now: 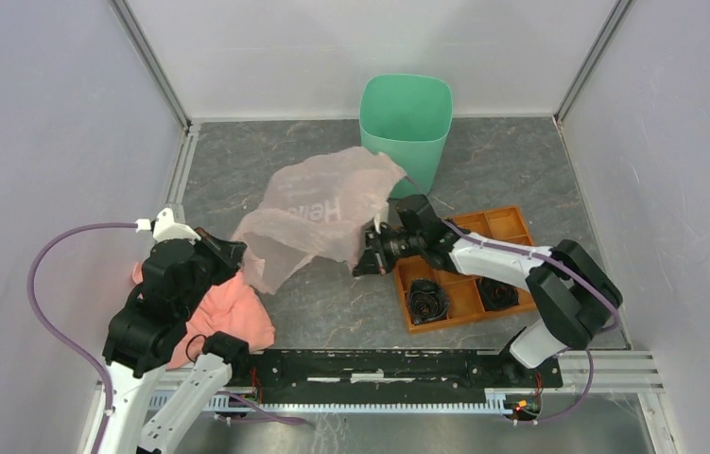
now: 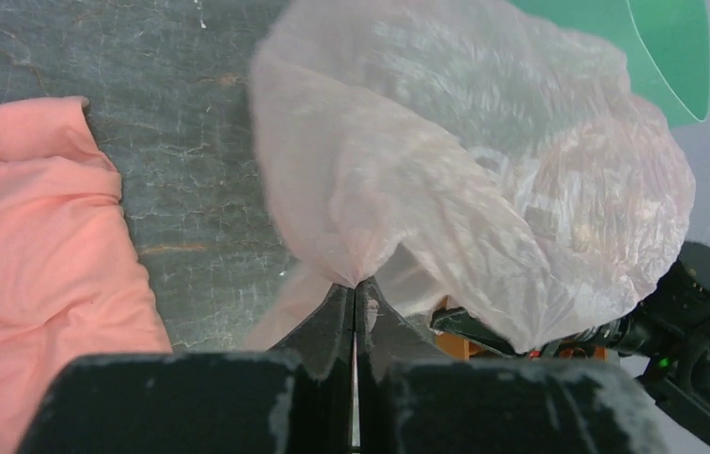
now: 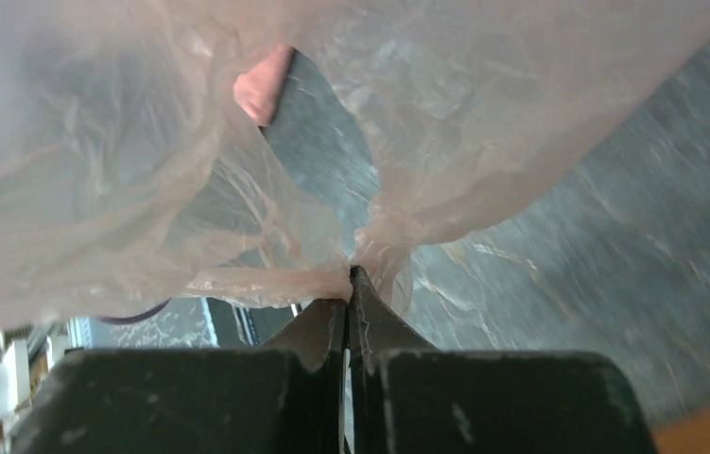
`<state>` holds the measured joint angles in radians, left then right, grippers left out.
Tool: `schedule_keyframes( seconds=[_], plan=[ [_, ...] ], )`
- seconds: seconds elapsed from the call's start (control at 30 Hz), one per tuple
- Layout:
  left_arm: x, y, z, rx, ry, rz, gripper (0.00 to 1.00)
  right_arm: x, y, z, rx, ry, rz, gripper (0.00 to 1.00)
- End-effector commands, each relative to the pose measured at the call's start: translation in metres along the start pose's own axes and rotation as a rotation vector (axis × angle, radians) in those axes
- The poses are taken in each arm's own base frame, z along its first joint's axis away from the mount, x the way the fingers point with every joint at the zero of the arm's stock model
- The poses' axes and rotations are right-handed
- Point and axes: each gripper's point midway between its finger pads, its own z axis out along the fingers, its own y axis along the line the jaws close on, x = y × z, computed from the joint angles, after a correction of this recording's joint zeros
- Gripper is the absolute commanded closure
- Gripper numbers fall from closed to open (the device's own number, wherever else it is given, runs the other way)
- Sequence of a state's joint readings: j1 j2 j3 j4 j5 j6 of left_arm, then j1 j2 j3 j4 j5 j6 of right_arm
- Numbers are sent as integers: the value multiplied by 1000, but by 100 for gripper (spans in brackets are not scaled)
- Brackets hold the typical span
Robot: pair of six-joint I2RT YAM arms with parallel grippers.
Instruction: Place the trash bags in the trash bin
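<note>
- The trash bag (image 1: pixel 322 210) is the biggest thing here. It is thin, pink and see-through. It hangs spread out above the table (image 1: pixel 511 161), held up at two sides, just in front of the bin. It is not in the bin yet.
- The trash bin (image 1: pixel 406 115) is green and tall. It stands at the back of the table with its open mouth facing up. One corner of the bag reaches its near side, but the views do not show if they touch.
- The pink cloth (image 1: pixel 223 320) lies crumpled on the table at the near left. It is not part of the job.
- The orange tray (image 1: pixel 504 225) sits at the near right, with dark things (image 1: pixel 426 301) in its front boxes.
- The left gripper (image 2: pixel 353 301) is squeezed all the way closed. It pinches a bunched bit of the bag.
- The right gripper (image 3: pixel 349 284) is squeezed closed too, on the bag's other side. Holding it at two spots likely keeps the floppy bag from sagging. The bag is bigger than the bin, so it will probably need to be pushed down inside.
</note>
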<state>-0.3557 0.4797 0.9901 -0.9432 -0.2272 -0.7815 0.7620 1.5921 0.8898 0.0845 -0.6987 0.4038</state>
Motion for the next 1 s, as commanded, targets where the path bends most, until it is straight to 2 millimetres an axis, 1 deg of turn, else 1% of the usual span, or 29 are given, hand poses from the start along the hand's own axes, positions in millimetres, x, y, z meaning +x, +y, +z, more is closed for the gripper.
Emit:
schedule_keyframes(
  seconds=[0.0, 0.03, 0.07, 0.1, 0.13, 0.17, 0.2, 0.27, 0.3, 0.33, 0.4, 0.47, 0.5, 0.53, 0.57, 0.6, 0.67, 0.7, 0.77, 0.87, 0.9, 0.97],
  plan=[
    [-4, -10, 6, 17, -6, -38, 98, -17, 31, -5, -101, -146, 18, 99],
    [-3, -10, 7, 17, 3, -36, 98, -21, 31, 5, -86, -75, -43, 100],
    [-2, -11, 8, 19, 10, -34, 98, -10, 14, 10, 28, 45, -58, 100],
    [-1, -12, 7, 25, 17, -32, 98, -11, -6, 11, 162, 88, -111, 100],
    [-1, -13, 7, 29, 16, -31, 98, -14, -13, 10, 239, 101, -148, 100],
    [-2, -12, 5, 32, 10, -31, 98, -19, -12, 13, 269, 103, -202, 100],
    [-3, -11, 3, 35, 0, -30, 98, -18, -4, 21, 258, 133, -249, 100],
    [-5, -8, 0, 24, -10, -20, 98, -9, 14, 43, 199, 254, -324, 100],
    [-5, -6, -1, 14, -13, -16, 98, -2, 18, 52, 174, 327, -342, 100],
    [-6, -4, -2, 7, -16, -12, 98, 6, 15, 57, 170, 385, -368, 100],
    [-5, -1, -3, -1, -16, -11, 98, 15, -2, 49, 226, 411, -373, 100],
    [-2, -1, -3, 8, -13, -27, 98, 41, -25, 34, 228, 406, -288, 100],
    [-1, -2, -1, 15, -10, -34, 98, 51, -28, 27, 195, 401, -206, 100],
    [-1, -6, 0, 27, -9, -40, 98, 60, -32, 21, 171, 401, -161, 100],
    [-1, -10, 3, 41, -3, -42, 98, 64, -31, 18, 145, 396, -134, 100],
    [-1, -15, 6, 57, 4, -35, 98, 63, -30, 15, 145, 378, -126, 100],
    [1, -22, 13, 73, 26, -20, 98, 48, -23, 12, 158, 320, -130, 100],
    [4, -22, 17, 70, 42, -13, 98, 37, -20, 12, 161, 294, -142, 100],
    [10, -22, 22, 63, 73, 3, 98, 17, -23, 9, 195, 255, -157, 100],
    [22, -19, 25, 67, 115, 26, 98, -9, -39, -1, 282, 181, -133, 100],
    [25, -18, 24, 75, 128, 33, 98, -20, -40, -3, 286, 138, -118, 100],
    [30, -17, 21, 90, 144, 52, 98, -41, -35, -8, 256, 45, -90, 100]
  ],
)
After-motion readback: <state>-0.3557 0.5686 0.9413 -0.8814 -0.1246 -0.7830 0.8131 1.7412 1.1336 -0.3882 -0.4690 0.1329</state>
